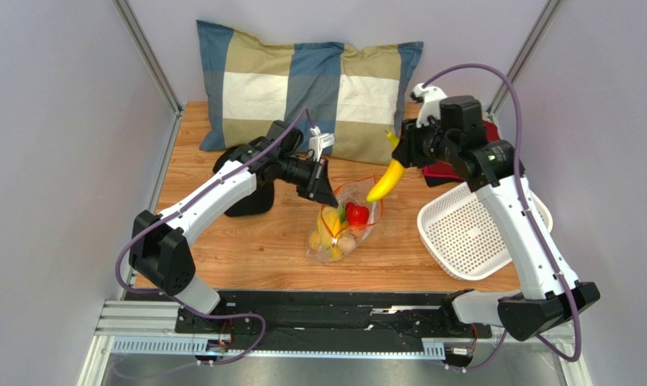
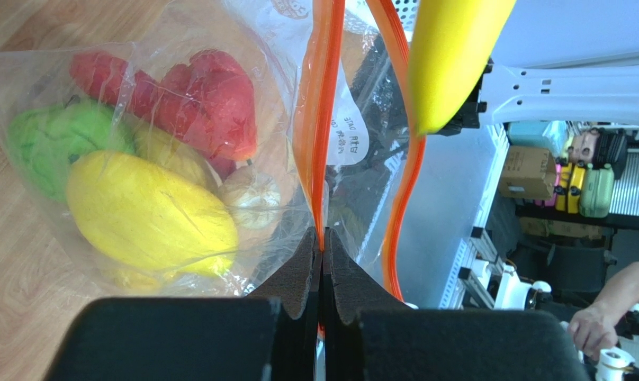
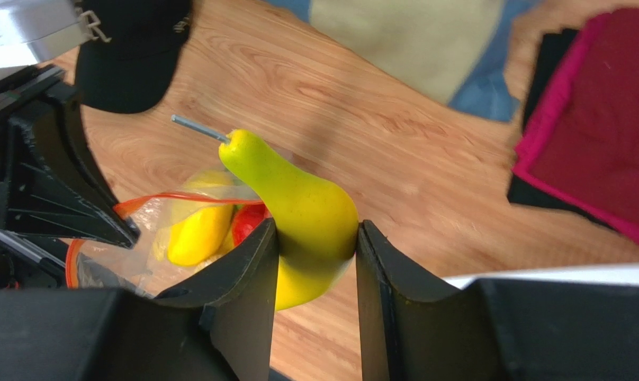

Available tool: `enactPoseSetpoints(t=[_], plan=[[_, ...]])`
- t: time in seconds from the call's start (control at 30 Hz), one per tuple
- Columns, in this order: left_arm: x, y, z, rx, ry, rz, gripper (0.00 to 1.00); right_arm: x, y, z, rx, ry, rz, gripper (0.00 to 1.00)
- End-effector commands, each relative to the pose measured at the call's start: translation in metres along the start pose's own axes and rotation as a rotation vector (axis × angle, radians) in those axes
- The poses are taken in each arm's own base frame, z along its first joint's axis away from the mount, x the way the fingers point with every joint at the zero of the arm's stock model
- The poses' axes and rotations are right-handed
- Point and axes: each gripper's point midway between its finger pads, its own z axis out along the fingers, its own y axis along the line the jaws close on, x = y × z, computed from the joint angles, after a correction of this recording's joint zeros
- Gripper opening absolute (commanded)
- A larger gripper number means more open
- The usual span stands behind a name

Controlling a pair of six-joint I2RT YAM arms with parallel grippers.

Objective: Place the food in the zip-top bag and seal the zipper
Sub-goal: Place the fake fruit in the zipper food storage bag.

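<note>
My left claw (image 2: 322, 242) is pinched shut on one lip of the zipper (image 2: 313, 119), holding the mouth of the zip-top bag (image 1: 341, 233) up and open at mid tabletop (image 1: 246, 249). The other food (image 2: 147, 210) lies inside. My right claw (image 3: 318, 238) grips the banana (image 1: 386, 182) above its middle, lower end just right of the mouth. The gap looks narrow to me, so I'd lead with that end, angle it between the two orange lips and release only once it's mostly in — without tugging the bag off the left grip.
</note>
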Motion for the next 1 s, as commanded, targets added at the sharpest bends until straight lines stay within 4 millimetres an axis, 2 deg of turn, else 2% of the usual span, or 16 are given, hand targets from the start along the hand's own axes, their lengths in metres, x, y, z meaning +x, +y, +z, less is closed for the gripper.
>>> enactPoseSetpoints(t=[0.0,0.03,0.07,0.17,0.2,0.27,0.3,0.43,0.6,0.7,0.83,0.97], plan=[[-0.015,-0.015,-0.011,0.042,-0.045,0.018,0.00,-0.015,0.032,0.002,-0.036,-0.145,-0.158,0.00],[-0.015,-0.015,-0.010,0.046,-0.043,0.010,0.00,-0.019,0.044,0.003,-0.056,-0.179,-0.198,0.00],[-0.016,-0.014,-0.010,0.048,-0.044,0.005,0.00,-0.007,0.045,0.009,-0.056,-0.168,-0.218,0.00],[-0.017,-0.014,-0.011,0.064,-0.048,-0.011,0.00,-0.003,0.064,0.014,-0.088,-0.214,-0.302,0.00],[-0.017,-0.014,-0.012,0.067,-0.049,-0.017,0.00,0.011,0.065,0.023,-0.096,-0.192,-0.333,0.00],[-0.019,-0.015,-0.013,0.075,-0.052,-0.025,0.00,0.016,0.076,0.027,-0.125,-0.215,-0.376,0.00],[-0.019,-0.014,-0.013,0.076,-0.054,-0.028,0.00,0.029,0.076,0.034,-0.132,-0.193,-0.396,0.00],[-0.019,-0.012,-0.015,0.078,-0.059,-0.037,0.00,0.050,0.094,0.040,-0.243,-0.194,-0.497,0.00],[-0.020,-0.012,-0.018,0.090,-0.062,-0.038,0.00,0.061,0.098,0.042,-0.284,-0.194,-0.543,0.00],[-0.019,-0.012,-0.017,0.091,-0.060,-0.038,0.00,0.064,0.099,0.047,-0.281,-0.145,-0.494,0.00],[-0.019,-0.012,-0.017,0.091,-0.062,-0.041,0.00,0.081,0.111,0.051,-0.365,-0.063,-0.509,0.00],[-0.021,-0.012,-0.020,0.091,-0.070,-0.042,0.00,0.087,0.103,0.059,-0.320,-0.018,-0.493,0.00]])
